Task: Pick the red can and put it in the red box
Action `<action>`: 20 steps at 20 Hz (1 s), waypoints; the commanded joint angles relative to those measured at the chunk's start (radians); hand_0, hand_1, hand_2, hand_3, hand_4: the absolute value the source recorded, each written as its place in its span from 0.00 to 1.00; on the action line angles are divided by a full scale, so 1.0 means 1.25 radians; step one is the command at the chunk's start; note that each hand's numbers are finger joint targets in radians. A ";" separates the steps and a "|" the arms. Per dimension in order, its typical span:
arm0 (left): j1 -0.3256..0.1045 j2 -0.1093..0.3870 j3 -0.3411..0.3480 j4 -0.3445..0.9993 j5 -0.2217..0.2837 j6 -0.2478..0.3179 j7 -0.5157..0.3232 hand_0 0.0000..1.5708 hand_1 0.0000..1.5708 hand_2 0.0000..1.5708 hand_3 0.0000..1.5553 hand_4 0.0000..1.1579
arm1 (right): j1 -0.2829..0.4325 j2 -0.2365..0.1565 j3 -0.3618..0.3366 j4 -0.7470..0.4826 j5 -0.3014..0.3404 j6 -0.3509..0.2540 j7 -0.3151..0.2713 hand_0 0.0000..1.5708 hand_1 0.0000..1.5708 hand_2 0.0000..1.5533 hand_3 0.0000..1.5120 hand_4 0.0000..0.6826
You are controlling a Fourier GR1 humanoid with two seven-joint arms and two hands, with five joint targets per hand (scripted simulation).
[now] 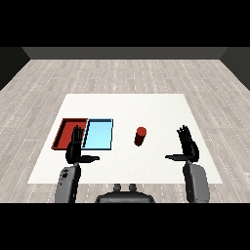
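Looking down from the head view, we see the red can (pixel 140 135) standing upright on the white tabletop (pixel 146 105), between our two hands and nearer the right robot hand (pixel 189 147), which is held up beside it with fingers straight and thumb spread wide, holding nothing. The left robot hand (pixel 75 149) is likewise spread and empty; its fingers overlap the near edges of the red tray (pixel 62 132) and the light blue tray (pixel 100 134) in this view, though we cannot tell whether it touches them or hovers above. The can is well apart from both hands and sits just to the far side of the right thumb's line, with the blue tray between it and the red one.

Nothing is grasped yet, so we judge the reach has barely begun. What we worry about: the can is a narrow upright cylinder, and a fingertip brushing its side could tip it and set it rolling. Carrying it leftward means crossing the blue tray, so an early release would land it in the wrong one. The left robot hand near the red tray could also crowd the drop.

The can looks smooth and glossy; both trays are shallow, flat rectangles with low rims; the tabletop is plain matte white.
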 commanded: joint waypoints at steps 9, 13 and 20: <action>-0.009 -0.004 0.019 0.007 0.025 -0.004 -0.006 0.00 0.00 0.00 0.00 0.00 | -0.092 0.001 0.017 0.101 0.022 -0.006 0.011 0.00 0.00 0.00 0.00 0.00; -0.070 0.012 0.042 0.073 0.033 -0.012 -0.001 0.00 0.00 0.00 0.00 0.00 | -0.193 0.011 0.010 0.165 0.008 -0.047 0.064 0.00 0.00 0.00 0.00 0.00; 0.015 -0.005 0.010 -0.065 0.034 -0.001 0.036 0.00 0.00 0.00 0.00 0.00 | -0.226 0.077 0.043 0.257 0.017 -0.081 0.020 0.00 0.00 0.00 0.00 0.00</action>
